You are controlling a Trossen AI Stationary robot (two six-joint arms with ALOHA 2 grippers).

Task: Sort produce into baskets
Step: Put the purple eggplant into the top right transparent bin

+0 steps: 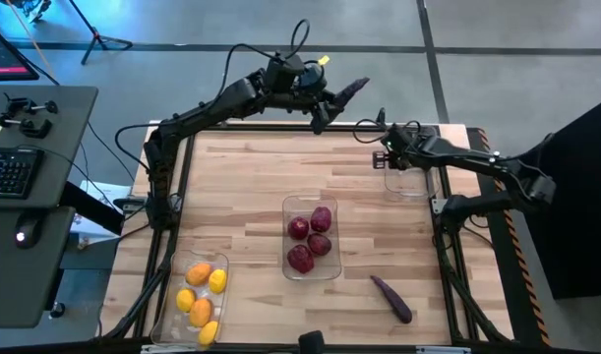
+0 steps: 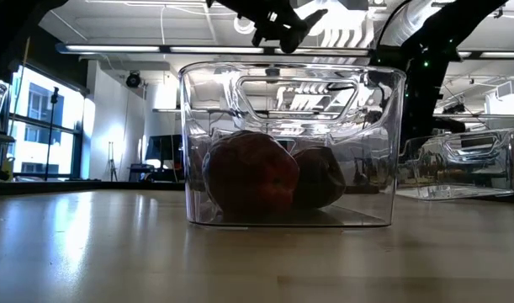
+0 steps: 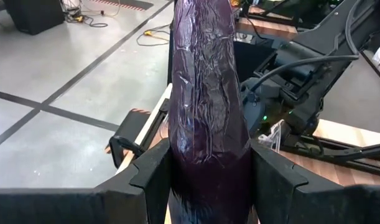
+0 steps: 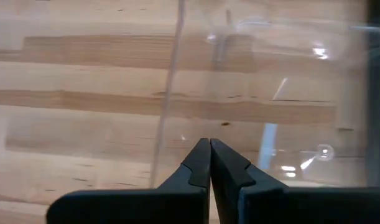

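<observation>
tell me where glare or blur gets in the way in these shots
Low view: bright ceiling lights reflect off the middle bin, and the table nearest the camera is soft. Right wrist view: highlights streak the empty bin's clear wall beyond the shut right gripper. Left wrist view: the eggplant in the left gripper shows a sheen.

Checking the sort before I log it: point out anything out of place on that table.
One eggplant lies loose on the bare table, outside every bin, between the red fruit bin and the table's right edge. The left gripper holds another eggplant up over the far edge. Nothing looks spilled or damaged.
</observation>
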